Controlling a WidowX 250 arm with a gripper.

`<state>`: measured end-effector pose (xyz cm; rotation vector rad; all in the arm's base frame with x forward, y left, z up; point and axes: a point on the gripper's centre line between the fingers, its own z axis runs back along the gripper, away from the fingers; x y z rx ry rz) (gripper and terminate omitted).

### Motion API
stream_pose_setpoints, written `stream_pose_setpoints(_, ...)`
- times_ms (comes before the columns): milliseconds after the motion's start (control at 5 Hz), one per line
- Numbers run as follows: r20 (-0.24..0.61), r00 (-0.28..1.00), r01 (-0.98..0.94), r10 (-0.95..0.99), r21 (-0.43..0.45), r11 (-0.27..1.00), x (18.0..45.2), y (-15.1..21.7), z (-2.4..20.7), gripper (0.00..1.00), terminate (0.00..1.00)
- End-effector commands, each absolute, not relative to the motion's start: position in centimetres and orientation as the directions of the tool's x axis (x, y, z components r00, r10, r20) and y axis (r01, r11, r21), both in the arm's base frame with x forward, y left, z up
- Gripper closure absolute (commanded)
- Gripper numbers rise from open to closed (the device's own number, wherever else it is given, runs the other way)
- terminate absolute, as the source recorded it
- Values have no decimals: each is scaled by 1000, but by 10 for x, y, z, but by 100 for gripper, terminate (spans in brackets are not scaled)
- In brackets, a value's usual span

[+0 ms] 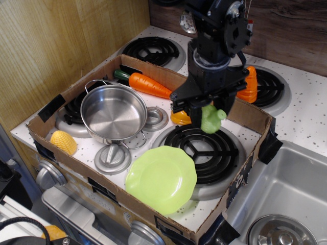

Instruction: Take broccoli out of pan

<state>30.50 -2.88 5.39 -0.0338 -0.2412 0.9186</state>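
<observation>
The broccoli (212, 119) is a small pale-green lumpy toy held in my gripper (206, 113), which is shut on it. It hangs above the black coil burner (200, 146) in the cardboard box, to the right of the pan. The pan (113, 112) is a shiny steel pot with wire loop handles, standing empty at the left of the box. My arm comes down from the top of the view and hides part of the orange toy behind it.
A light-green scalloped plate (161, 178) lies at the box's front. A carrot (148, 85), yellow corn (63, 142), grey lids (112, 157), an orange-yellow toy (180, 118) and an orange cone toy (249, 84) are around. A sink (286, 204) is at right.
</observation>
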Motion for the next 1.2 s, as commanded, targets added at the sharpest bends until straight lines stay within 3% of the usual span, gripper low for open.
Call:
stream_pose_setpoints(0, 209, 595, -757, 776, -179, 629, 311, -31, 68, 0, 0)
stream_pose_setpoints(800, 278, 601, -764, 749, -75, 641, 315, -23, 117, 0, 0)
stream_pose_setpoints(1000, 267, 606, -760, 750, -84, 644, 314, -24, 116, 0, 100)
